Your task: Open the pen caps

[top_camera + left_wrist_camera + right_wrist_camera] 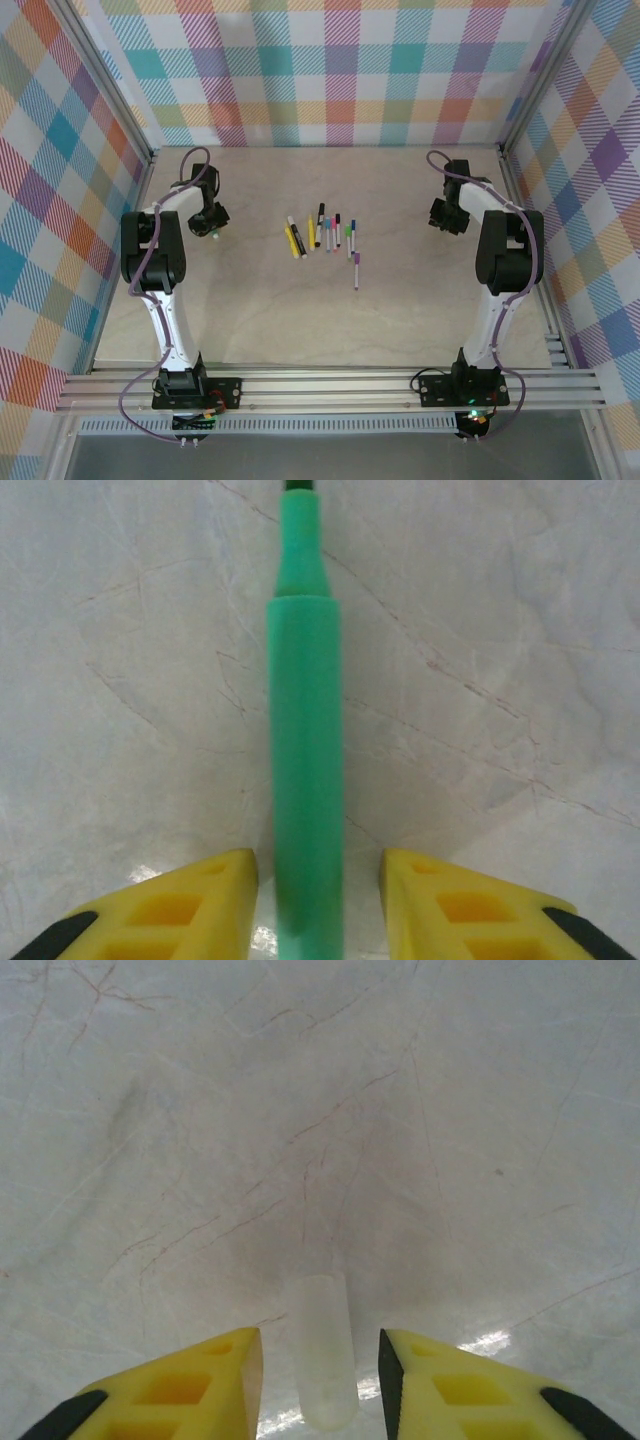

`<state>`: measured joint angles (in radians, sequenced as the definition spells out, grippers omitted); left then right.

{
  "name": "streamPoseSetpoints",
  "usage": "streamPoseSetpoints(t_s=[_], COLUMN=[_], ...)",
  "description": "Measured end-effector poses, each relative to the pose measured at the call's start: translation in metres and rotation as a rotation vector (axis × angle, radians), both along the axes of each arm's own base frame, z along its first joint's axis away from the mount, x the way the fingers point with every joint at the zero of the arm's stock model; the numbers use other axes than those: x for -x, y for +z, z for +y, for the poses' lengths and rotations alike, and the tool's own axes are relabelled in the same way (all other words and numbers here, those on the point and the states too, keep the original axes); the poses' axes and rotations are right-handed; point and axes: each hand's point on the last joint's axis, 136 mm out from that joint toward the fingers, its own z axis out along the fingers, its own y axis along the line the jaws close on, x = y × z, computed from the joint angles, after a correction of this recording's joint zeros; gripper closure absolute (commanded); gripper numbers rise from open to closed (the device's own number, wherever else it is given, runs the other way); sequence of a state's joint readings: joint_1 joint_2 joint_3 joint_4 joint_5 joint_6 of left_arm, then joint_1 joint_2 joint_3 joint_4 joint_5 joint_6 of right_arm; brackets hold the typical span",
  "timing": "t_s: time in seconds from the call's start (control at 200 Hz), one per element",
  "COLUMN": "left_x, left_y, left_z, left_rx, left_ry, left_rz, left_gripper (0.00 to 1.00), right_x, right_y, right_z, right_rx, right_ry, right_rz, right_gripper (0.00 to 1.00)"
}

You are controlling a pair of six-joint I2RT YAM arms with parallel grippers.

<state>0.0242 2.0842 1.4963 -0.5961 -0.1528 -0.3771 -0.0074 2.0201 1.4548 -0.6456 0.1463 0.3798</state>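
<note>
The green highlighter [306, 730] is between the left fingers [200, 900], which stand apart without touching it. A clear cap [325, 1350] is between the right fingers [450, 1385], also apart.

The left arm [150, 255] and right arm [505, 250] rise from their bases, fold sharply at the elbow and turn their wrists inward, facing each other. The left gripper [318, 905] and right gripper [318, 1385] point downward, each with its yellow fingers [190, 910] parted.
</note>
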Motion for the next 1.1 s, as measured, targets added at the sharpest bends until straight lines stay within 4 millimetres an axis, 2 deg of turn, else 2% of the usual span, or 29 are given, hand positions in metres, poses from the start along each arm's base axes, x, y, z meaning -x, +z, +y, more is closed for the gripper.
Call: streamPoseSetpoints(t_s=[0.135,0.235,0.33,0.435,0.54,0.6,0.665,0.745,0.835,0.885,0.975,1.1], left_x=[-0.001,-0.001,-0.004,-0.006,0.0,0.009,0.026,0.051,0.079,0.092,0.113,0.123], left_y=[0.003,0.017,0.052,0.107,0.163,0.187,0.199,0.193,0.163,0.144,0.116,0.105], left_z=[-0.005,-0.009,-0.018,-0.037,-0.065,-0.084,-0.105,-0.131,-0.156,-0.165,-0.177,-0.187], left_rx=[0.002,-0.004,-0.025,-0.057,-0.082,-0.092,-0.085,-0.063,-0.031,-0.022,-0.02,-0.009], left_ry=[-0.01,-0.02,-0.04,-0.079,-0.131,-0.161,-0.196,-0.243,-0.293,-0.313,-0.342,-0.352], left_rz=[-0.003,-0.019,-0.086,-0.202,-0.33,-0.396,-0.441,-0.452,-0.409,-0.368,-0.306,-0.293], left_gripper=[0.61,0.6,0.59,0.58,0.58,0.58,0.58,0.57,0.57,0.57,0.56,0.55], right_x=[0.003,0.003,0.001,-0.001,0.003,0.011,0.024,0.044,0.071,0.087,0.108,0.125], right_y=[0.001,0.015,0.044,0.084,0.12,0.134,0.141,0.14,0.127,0.115,0.092,0.07], right_z=[0.001,0.004,0.007,0.012,0.022,0.033,0.057,0.095,0.132,0.147,0.152,0.149], right_rx=[-0.008,-0.021,-0.038,-0.057,-0.062,-0.059,-0.059,-0.066,-0.074,-0.082,-0.085,-0.085], right_ry=[0.002,0.005,0.012,0.025,0.048,0.075,0.133,0.23,0.337,0.381,0.405,0.403], right_rz=[0.009,-0.014,-0.082,-0.177,-0.263,-0.298,-0.32,-0.327,-0.303,-0.276,-0.221,-0.163], right_gripper=[0.58,0.56,0.54,0.53,0.52,0.52,0.53,0.55,0.55,0.55,0.55,0.53])
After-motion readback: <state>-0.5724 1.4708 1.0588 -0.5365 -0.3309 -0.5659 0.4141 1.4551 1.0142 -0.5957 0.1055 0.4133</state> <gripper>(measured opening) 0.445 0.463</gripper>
